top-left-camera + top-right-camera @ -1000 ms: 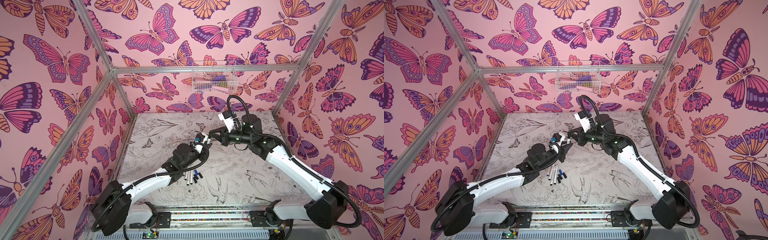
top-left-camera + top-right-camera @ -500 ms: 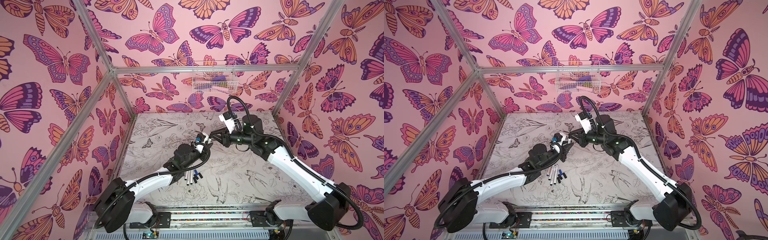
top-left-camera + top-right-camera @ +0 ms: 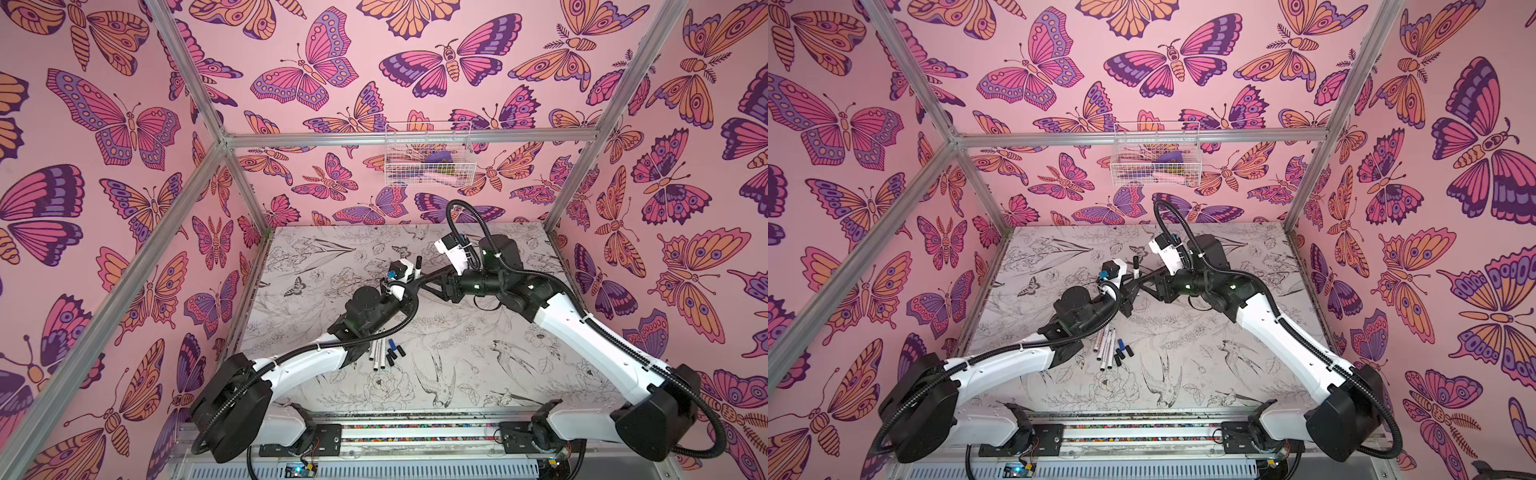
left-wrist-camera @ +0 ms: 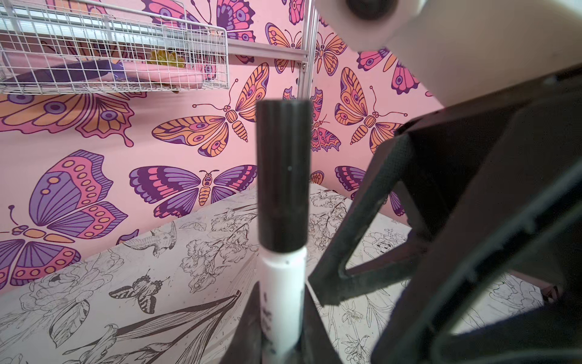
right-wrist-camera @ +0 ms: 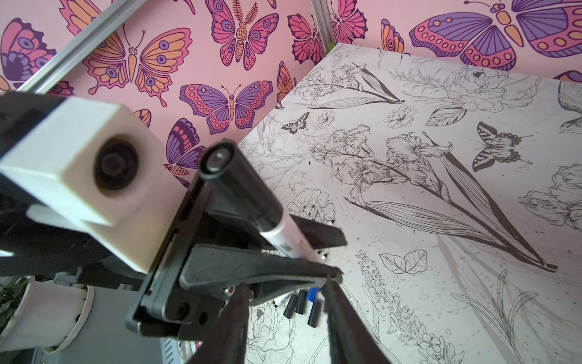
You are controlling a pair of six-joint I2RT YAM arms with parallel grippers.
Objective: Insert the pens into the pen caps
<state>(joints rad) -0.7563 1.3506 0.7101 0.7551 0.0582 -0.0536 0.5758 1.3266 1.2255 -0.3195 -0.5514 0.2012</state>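
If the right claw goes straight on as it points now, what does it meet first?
Probably the capped pen held upright in the left claw, just ahead of the right claw. Depth is unclear; the left claw itself may come first.

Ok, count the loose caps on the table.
4, clustered beside the pens: one blue cap and three black caps. Others may be hidden.

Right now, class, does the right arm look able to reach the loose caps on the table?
Probably yes: the loose caps lie uncovered, and the right tool is open and empty, though the left arm hangs close beside them.
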